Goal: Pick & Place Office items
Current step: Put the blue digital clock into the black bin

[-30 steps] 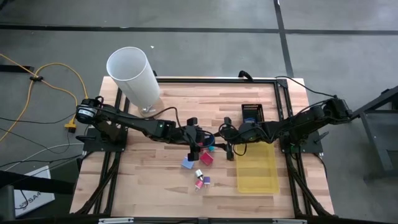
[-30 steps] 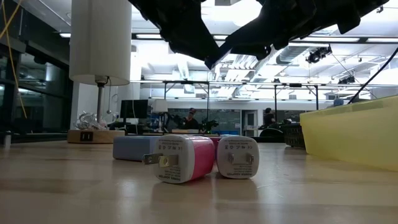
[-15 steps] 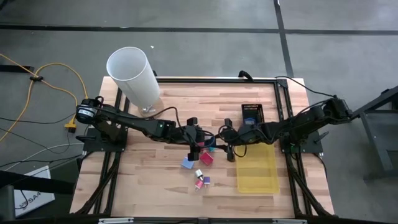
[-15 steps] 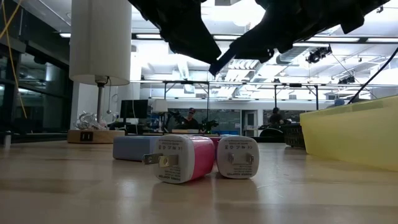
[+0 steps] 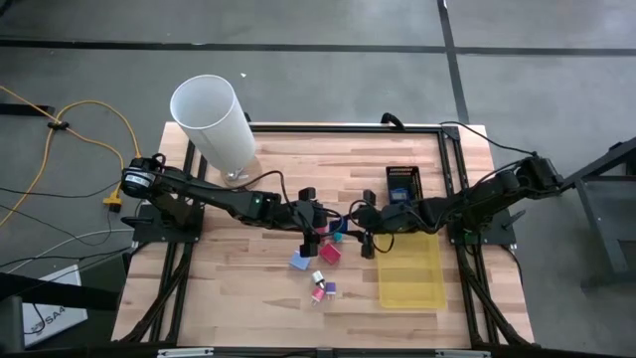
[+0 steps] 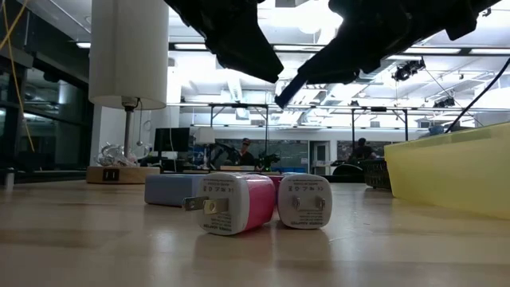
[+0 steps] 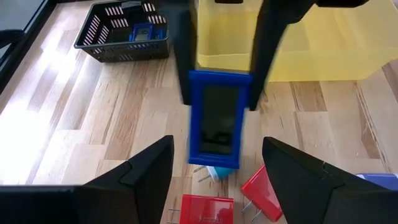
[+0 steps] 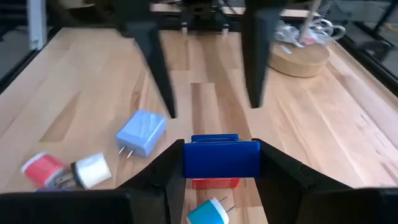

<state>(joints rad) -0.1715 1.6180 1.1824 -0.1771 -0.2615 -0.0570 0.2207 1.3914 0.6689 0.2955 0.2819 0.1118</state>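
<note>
Right pincer (image 8: 222, 163) clamps a flat blue rectangular block (image 8: 221, 157) mid-table above loose plugs; left pincer (image 7: 217, 163) spread, empty. Risk: shallow grip slips before black basket.

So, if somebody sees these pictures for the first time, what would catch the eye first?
Probably the right gripper, shut on a blue block above the middle of the table, facing the open left gripper. Next, the tall white cylinder at the far left corner and the yellow tray on the right.
</note>
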